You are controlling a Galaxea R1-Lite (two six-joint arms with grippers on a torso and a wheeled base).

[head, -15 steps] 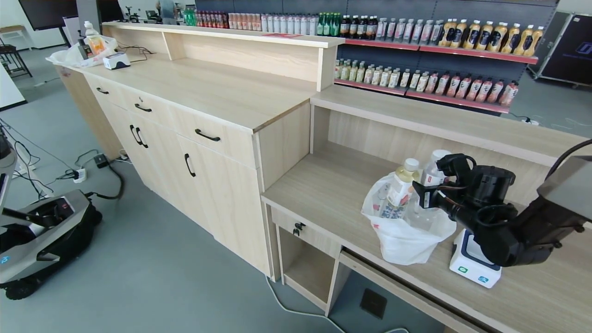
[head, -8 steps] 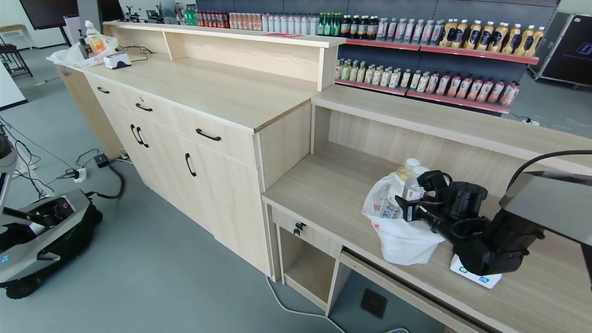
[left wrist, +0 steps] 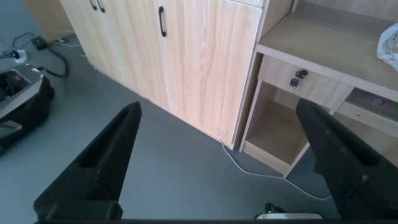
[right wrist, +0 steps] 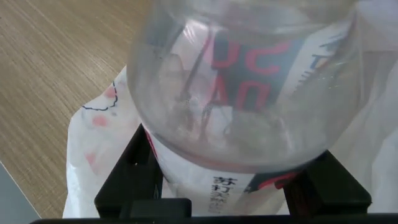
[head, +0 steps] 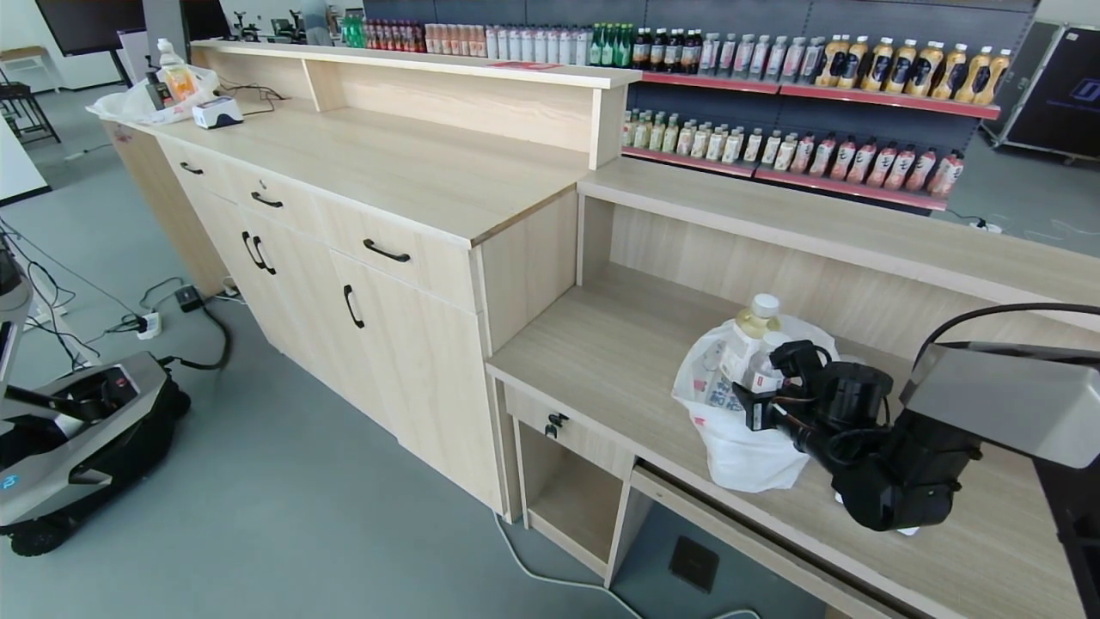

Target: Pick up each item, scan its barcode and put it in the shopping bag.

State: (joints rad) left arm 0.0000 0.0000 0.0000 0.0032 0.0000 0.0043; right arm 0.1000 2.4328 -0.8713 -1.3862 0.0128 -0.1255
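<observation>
**Right hand** point(head: 773, 383): clenched on a clear bottle point(head: 761, 370). In your right wrist view the dark fingers point(right wrist: 140, 171) sit on either side of the bottle's body.

**Change:** over the last second this hand has come down and in toward the bag point(head: 739, 451). The clear bottle now sits low in the bag's mouth, just beside a yellow drink bottle point(head: 749, 331) that stands inside.

**Bag:** white plastic, upright on the table point(head: 601, 361), with its mouth open.

**Left hand** point(left wrist: 217, 165): released, fingers spread wide with nothing between them. It hangs over the floor point(left wrist: 174, 180) in front of the cupboard point(left wrist: 205, 56).

**Assessment:** you can take this bottle as at the bagging step, with only the release left. Check that it will settle against its neighbour rather than tip the soft bag over.
</observation>
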